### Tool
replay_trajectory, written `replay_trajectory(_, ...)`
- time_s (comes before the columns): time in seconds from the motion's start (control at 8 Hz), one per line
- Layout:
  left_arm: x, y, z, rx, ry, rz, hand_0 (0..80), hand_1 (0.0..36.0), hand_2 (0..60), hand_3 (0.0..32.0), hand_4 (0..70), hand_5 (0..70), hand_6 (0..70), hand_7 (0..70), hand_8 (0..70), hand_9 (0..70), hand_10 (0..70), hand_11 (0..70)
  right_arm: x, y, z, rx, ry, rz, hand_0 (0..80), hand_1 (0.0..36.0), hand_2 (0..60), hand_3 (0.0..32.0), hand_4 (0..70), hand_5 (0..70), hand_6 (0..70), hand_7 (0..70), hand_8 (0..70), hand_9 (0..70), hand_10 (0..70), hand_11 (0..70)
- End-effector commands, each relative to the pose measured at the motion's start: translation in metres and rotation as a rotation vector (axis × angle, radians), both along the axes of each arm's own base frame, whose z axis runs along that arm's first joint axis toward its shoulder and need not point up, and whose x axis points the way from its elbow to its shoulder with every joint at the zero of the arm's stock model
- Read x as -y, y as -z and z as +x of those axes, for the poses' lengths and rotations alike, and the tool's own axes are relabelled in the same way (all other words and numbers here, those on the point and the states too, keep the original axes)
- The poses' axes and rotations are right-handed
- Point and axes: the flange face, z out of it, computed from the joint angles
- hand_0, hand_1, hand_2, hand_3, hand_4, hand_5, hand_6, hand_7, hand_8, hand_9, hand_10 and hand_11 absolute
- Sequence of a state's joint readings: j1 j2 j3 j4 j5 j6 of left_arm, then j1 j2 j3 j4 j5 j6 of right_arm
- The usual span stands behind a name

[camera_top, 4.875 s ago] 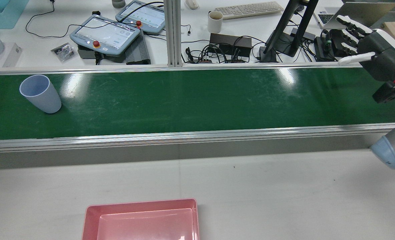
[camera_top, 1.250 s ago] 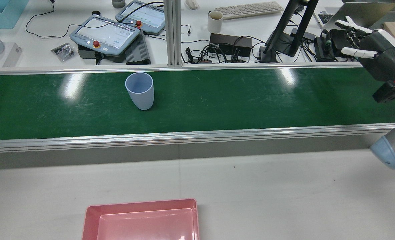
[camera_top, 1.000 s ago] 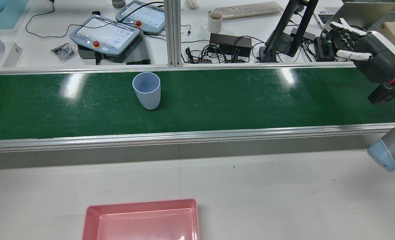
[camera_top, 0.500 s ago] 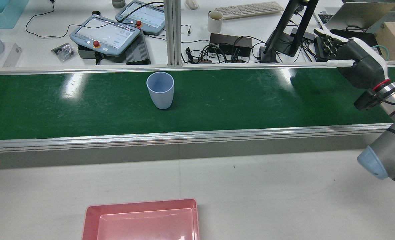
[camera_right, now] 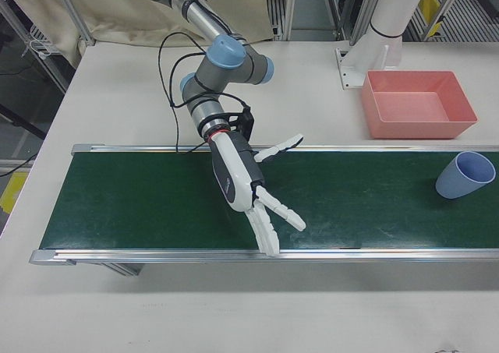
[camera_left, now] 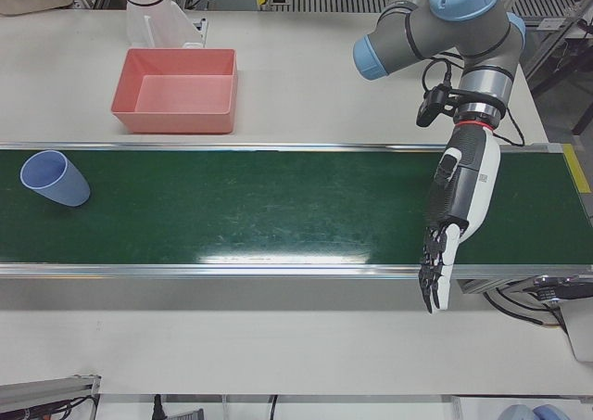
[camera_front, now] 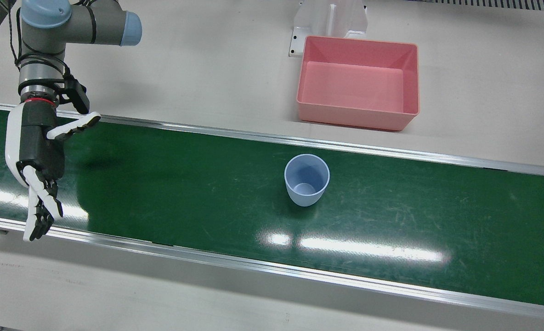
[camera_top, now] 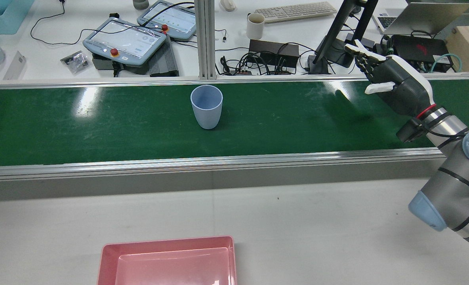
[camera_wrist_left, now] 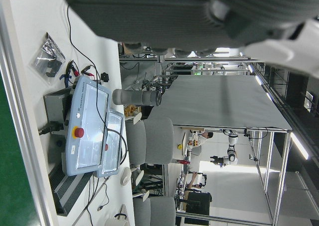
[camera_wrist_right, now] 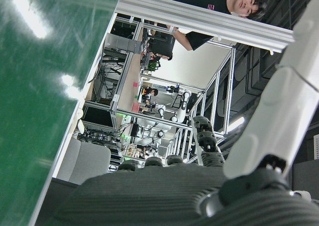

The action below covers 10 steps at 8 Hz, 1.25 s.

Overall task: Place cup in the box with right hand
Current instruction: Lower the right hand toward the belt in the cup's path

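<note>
The cup [camera_top: 206,107] stood upright on the green belt [camera_top: 100,134], mouth up, long axis vertical, about mid-belt in the rear view. My right hand [camera_top: 395,85] hung over the belt well apart from it. The cup lay off to my left along the belt, on the side my thumb was spread toward. That hand was open and held nothing. Its fingers [camera_front: 40,207] were stretched out straight across the belt toward the operators' rail.

My left hand [camera_left: 460,202] was open too, held with its fingers nearly level over the far end of its own half. By my reckoning it sat farther from the cup than the right did. So the reach was the right hand's, as the task says: close the gap sideways along the belt, palm facing the cup's wall.

Against the earlier frames, two things had changed. The cup had ridden the belt from the rear view's far left to the middle, closing on me all the while. And my right hand had swung in from that view's right edge, leftward and lower over the belt.

The pink box [camera_top: 107,253] sat where it was, on the near table, empty.
</note>
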State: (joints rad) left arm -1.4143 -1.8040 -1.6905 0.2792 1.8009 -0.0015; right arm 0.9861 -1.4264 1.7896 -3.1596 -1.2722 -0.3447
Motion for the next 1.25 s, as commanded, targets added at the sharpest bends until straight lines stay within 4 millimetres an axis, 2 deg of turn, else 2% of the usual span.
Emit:
replay_trajectory(0.0,0.0,0.0,0.0,0.0,0.0,-0.002,0.0,0.0,0.0,0.0,0.0,0.0,0.0,0.0,0.0,0.0,0.0,0.0,-0.011,0.019,-0.003,-0.061,-0.006,-0.012,47.1,11.2,0.0,0.0,0.0,3.2,0.7,0.5,0.0,0.0,0.0,0.0)
replay_trajectory(0.25,0.0,0.0,0.0,0.0,0.0,-0.002,0.0,0.0,0.0,0.0,0.0,0.0,0.0,0.0,0.0,0.0,0.0,0.0,-0.029,0.041,0.003,-0.132,-0.051,-0.062,47.1,12.4,0.0,0.0,0.0,3.1,0.9,2.1,0.0,0.0,0.0,0.0)
replay_trajectory(0.38,0.0,0.0,0.0,0.0,0.0,0.0,0.0,0.0,0.0,0.0,0.0,0.0,0.0,0.0,0.0,0.0,0.0,0.0,-0.033,0.042,-0.006,-0.13,-0.062,-0.073,46.8,13.1,1.3,0.0,0.0,3.0,0.8,1.7,0.0,0.0,0.0,0.0)
replay_trajectory(0.62,0.0,0.0,0.0,0.0,0.0,-0.002,0.0,0.0,0.0,0.0,0.0,0.0,0.0,0.0,0.0,0.0,0.0,0.0,-0.049,0.035,-0.045,-0.119,-0.061,-0.099,46.2,14.3,6.2,0.0,0.0,3.0,0.4,0.0,0.0,0.0,0.0,0.0)
replay_trajectory(0.75,0.0,0.0,0.0,0.0,0.0,-0.002,0.0,0.0,0.0,0.0,0.0,0.0,0.0,0.0,0.0,0.0,0.0,0.0,-0.054,0.037,-0.055,-0.108,-0.067,-0.102,46.1,14.3,6.5,0.0,0.0,3.0,0.4,0.0,0.0,0.0,0.0,0.0)
replay_trajectory(1.12,0.0,0.0,0.0,0.0,0.0,-0.002,0.0,0.0,0.0,0.0,0.0,0.0,0.0,0.0,0.0,0.0,0.0,0.0,-0.054,0.04,-0.054,-0.101,-0.074,-0.099,46.0,14.1,6.8,0.0,0.0,3.0,0.3,0.0,0.0,0.0,0.0,0.0)
